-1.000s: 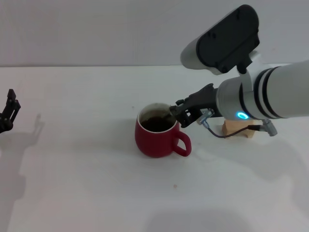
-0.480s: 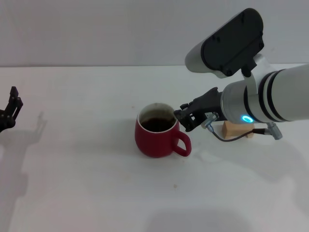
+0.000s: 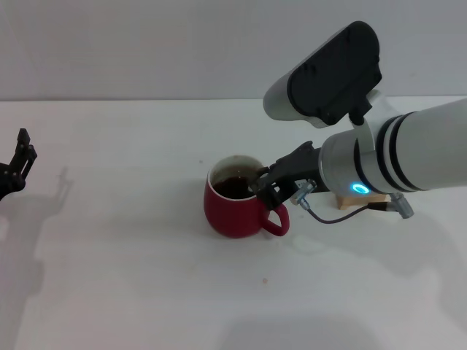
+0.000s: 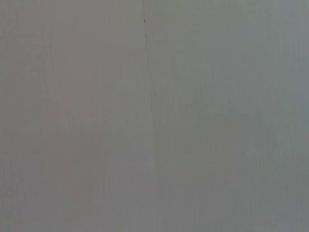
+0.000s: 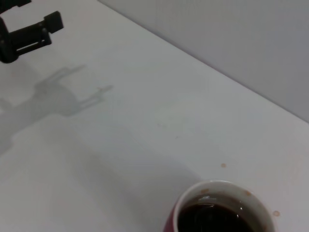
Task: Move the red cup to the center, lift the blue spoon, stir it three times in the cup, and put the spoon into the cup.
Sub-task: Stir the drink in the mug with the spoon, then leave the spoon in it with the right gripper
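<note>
- The right gripper (image 3: 264, 187) hung over the squat dark-red ceramic mug's (image 3: 237, 206) rim; its finger spread was indiscernible, and any spoon was hidden.
- The left gripper (image 3: 16, 169) sat far left, edge-cropped, its finger spread equally unclear.

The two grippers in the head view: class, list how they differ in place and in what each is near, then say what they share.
1. The right gripper is at the middle of the table, while the left gripper sits at the far left edge.
2. The right gripper is at the red cup's rim, above its handle; the left gripper has nothing near it.
3. The right gripper's white arm fills much of the view; hardly any of the left arm shows.
Shared: both are black.
</note>
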You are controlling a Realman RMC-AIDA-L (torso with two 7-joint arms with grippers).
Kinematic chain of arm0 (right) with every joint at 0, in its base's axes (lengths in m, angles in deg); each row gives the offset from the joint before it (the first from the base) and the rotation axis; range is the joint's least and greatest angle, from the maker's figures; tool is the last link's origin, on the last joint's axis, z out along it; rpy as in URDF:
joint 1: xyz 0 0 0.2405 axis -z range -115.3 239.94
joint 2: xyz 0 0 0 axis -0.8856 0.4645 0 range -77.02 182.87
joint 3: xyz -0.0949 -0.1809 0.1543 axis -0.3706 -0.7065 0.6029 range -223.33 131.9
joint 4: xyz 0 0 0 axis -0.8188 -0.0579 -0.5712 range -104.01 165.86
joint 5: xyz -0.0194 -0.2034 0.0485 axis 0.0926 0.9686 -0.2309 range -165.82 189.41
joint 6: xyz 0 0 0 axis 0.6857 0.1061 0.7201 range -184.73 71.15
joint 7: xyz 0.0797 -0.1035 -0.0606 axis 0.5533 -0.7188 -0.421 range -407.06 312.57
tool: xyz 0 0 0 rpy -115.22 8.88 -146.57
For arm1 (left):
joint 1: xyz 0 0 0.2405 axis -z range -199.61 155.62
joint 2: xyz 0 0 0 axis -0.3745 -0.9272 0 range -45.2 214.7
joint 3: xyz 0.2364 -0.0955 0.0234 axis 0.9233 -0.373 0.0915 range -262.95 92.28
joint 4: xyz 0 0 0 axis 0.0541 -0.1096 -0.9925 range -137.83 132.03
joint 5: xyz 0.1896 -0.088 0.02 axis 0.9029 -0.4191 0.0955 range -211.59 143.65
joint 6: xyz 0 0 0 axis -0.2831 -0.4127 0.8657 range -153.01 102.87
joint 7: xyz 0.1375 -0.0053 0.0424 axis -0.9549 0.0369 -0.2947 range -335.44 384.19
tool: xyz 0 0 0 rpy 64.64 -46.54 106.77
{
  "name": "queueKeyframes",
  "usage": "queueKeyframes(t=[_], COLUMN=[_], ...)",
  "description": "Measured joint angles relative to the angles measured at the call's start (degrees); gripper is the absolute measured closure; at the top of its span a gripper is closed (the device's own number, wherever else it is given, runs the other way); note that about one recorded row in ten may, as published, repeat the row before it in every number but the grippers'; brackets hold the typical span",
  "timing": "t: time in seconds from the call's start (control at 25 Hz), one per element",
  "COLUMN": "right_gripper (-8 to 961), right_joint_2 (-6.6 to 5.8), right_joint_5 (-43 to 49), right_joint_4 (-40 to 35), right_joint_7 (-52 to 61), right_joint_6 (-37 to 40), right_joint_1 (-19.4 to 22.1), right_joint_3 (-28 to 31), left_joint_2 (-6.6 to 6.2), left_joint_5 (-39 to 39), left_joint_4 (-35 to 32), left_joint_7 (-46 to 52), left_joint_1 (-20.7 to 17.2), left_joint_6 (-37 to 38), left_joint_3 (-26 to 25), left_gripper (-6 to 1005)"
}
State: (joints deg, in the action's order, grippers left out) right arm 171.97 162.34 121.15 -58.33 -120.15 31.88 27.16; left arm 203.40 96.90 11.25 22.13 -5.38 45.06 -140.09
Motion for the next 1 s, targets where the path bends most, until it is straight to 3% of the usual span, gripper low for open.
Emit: queueKeyframes(t=[1.0], right_gripper=[745], right_joint_2=[-0.05], right_joint_5=[-0.77], right_joint_4=[-3.07], right_joint_7=[-0.76], right_joint_6=[3.62], right_joint_1=[-2.46], right_joint_3=[-0.03], left_joint_2=[0.0], left_joint_5=[0.0], left_joint_4=[0.05], left_joint_7=[0.13], left_joint_1=[0.08], left_joint_6=[0.2], left_joint_3=[0.0], left_gripper=[159])
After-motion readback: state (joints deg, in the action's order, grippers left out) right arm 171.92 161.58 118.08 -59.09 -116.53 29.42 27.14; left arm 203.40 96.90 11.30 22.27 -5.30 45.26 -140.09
